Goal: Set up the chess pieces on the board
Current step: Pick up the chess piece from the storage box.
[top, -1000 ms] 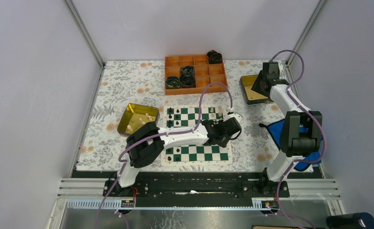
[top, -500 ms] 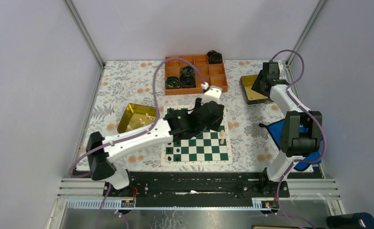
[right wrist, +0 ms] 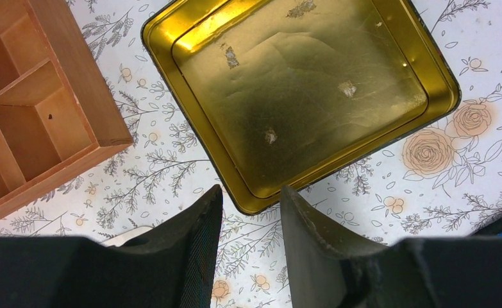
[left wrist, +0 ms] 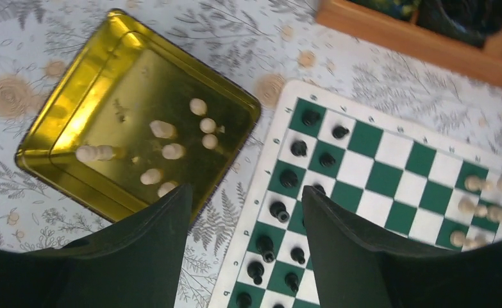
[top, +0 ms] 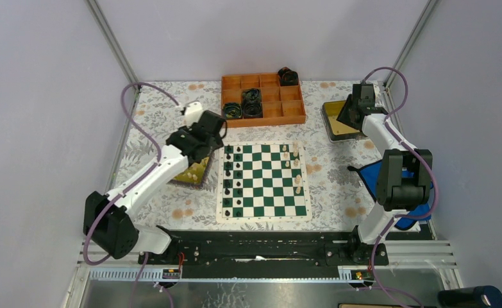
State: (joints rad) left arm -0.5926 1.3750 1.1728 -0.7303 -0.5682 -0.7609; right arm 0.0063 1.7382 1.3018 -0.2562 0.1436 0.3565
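Over the floral cloth my left gripper hangs released, empty; a careless dip could scatter chess pieces in the tin.

Soft, even overhead light leaves only faint shadows. Glare streaks the square gold-lined metal tin by the left edge of the surface and a second gold tin near its far right corner. The left tool and right tool look dark and slightly soft.
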